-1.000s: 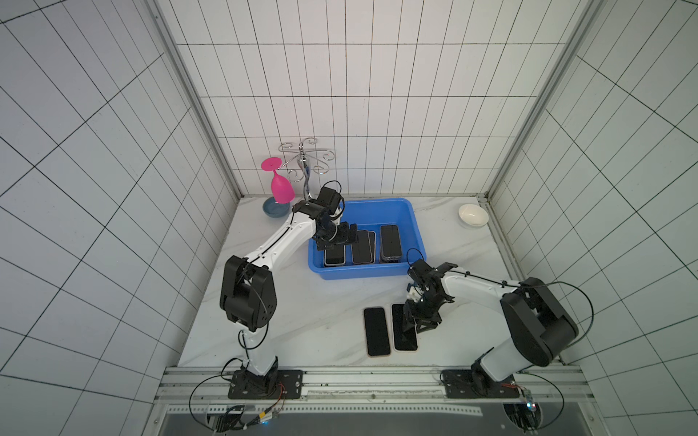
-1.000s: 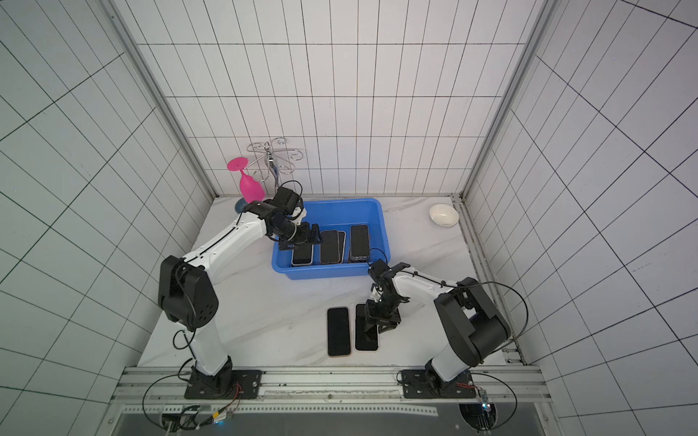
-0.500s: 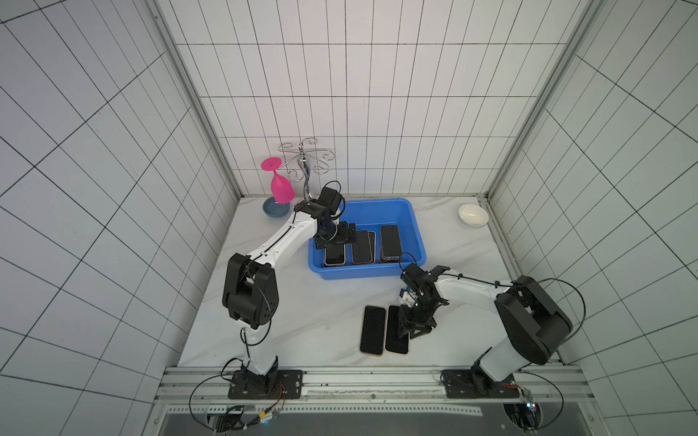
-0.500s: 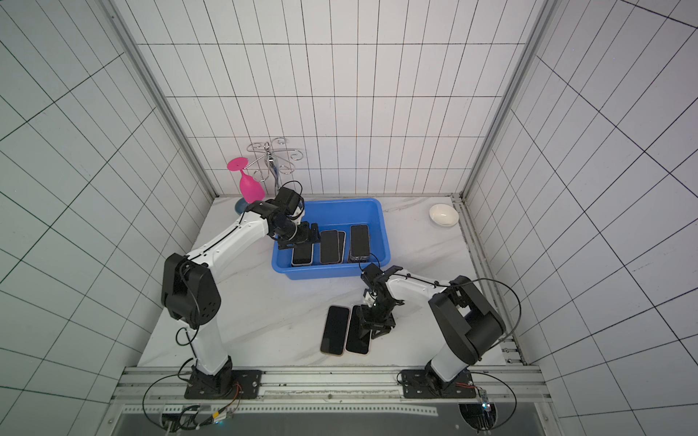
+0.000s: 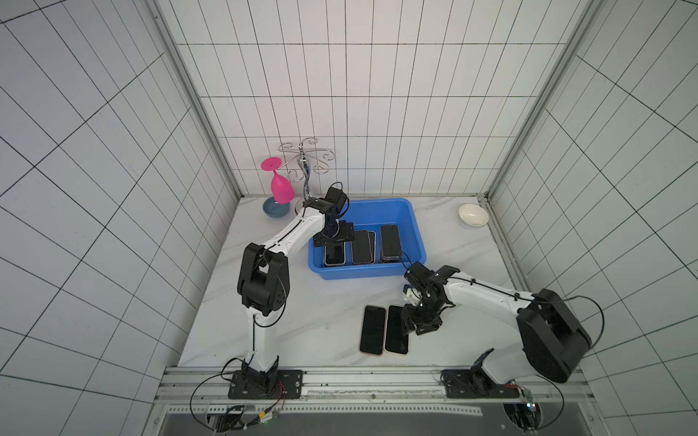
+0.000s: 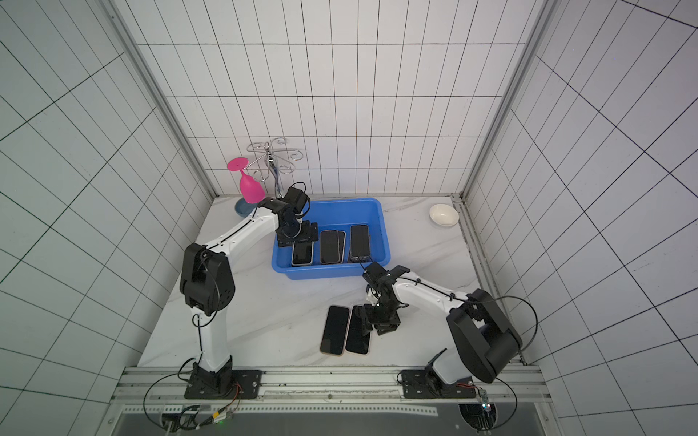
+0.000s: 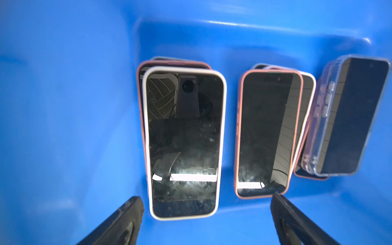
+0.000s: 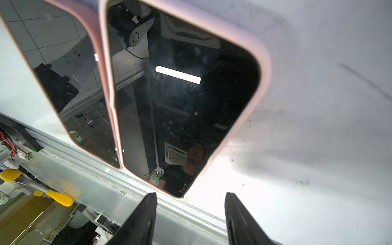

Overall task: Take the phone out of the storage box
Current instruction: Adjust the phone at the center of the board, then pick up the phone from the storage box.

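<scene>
Shifted left, the pink-cased phone (image 5: 394,336) is released by the right gripper (image 8: 190,199); the white-cased phone (image 7: 183,144) is framed by the open left gripper (image 7: 205,197).

Blue storage box (image 5: 381,213) w/ 3 phone stacks (image 5: 362,247) inside, screens up; 2 phones (image 5: 373,329) flat outside it.

The storage box (image 5: 377,211) is bright blue, the glass (image 5: 281,187) pink, the bowl (image 5: 473,215) white.
</scene>
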Controlling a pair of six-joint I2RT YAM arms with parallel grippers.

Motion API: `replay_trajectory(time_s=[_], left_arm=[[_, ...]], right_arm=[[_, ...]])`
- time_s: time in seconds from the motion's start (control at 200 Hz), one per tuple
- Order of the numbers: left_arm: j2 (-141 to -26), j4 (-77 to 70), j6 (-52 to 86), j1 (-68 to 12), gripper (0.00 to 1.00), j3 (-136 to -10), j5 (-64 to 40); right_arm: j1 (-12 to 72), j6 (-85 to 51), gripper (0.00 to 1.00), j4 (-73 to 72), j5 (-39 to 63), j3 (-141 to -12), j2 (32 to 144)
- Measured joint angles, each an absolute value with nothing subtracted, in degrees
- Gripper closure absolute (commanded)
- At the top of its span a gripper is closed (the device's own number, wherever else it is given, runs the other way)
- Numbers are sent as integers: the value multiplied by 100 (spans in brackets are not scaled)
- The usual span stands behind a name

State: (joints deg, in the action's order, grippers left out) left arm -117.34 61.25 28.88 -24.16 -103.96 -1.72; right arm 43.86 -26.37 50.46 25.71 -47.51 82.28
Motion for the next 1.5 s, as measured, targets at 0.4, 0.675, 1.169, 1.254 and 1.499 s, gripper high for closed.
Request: replay_trajectory(time_s=[0.4, 0.675, 1.169, 1.254, 1.499], left_arm=[[-12770, 6565, 2630, -2416, 2, -11120, 340], [-12805, 6578, 2547, -2416, 2, -11133, 362], [-13034, 6602, 2440, -2379, 30, -11144, 388], [-12980, 6626, 2436, -2379, 30, -11144, 386], [-12368, 6851, 2342, -2383, 28, -11308, 388]], right_arm=[[4386, -2633, 44, 5996, 2276, -5655, 7516], [4386, -2591, 44, 6141, 2222, -5680, 7653], [4331, -2425, 46, 6294, 2078, -6088, 7889], [4246, -2375, 46, 6326, 2043, -6219, 7948], [3739, -2150, 47, 6440, 2045, -6464, 8143]])
